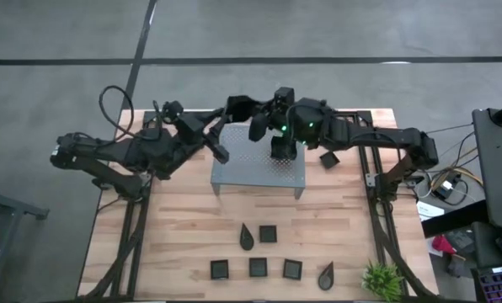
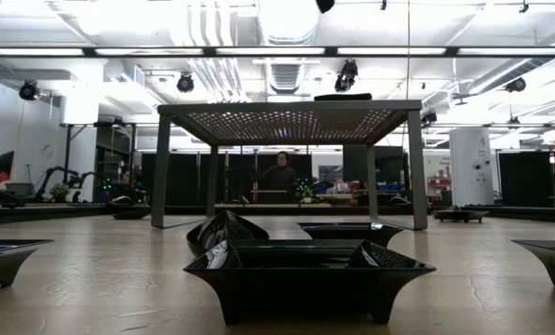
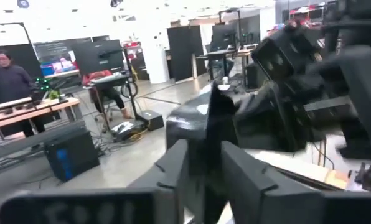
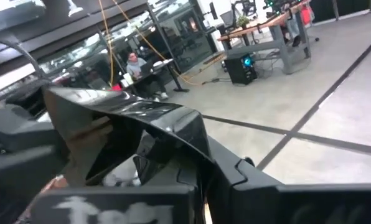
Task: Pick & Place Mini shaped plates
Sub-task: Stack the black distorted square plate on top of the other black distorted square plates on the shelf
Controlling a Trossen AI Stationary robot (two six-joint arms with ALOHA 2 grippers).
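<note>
Glossy black and square, a mini plate [image 4: 136, 130] sits pinched in the right hand [image 4: 201, 180], whose fingers are closed tight on its rim. The left hand [image 3: 204, 168] is partly open at the same plate [image 3: 198, 118], so this looks like a hand-over above the grey perforated rack [image 1: 259, 168], the left letting go as the right takes it. Next the right arm must carry it clear of the left fingers and set it down level. One square plate [image 1: 329, 158] lies just beside the rack. Six more plates [image 1: 258, 267], square and teardrop, lie on the tabletop [image 1: 192, 219] near the front edge, well apart from the arms. A green plant [image 1: 382, 280] stands at the front corner.
</note>
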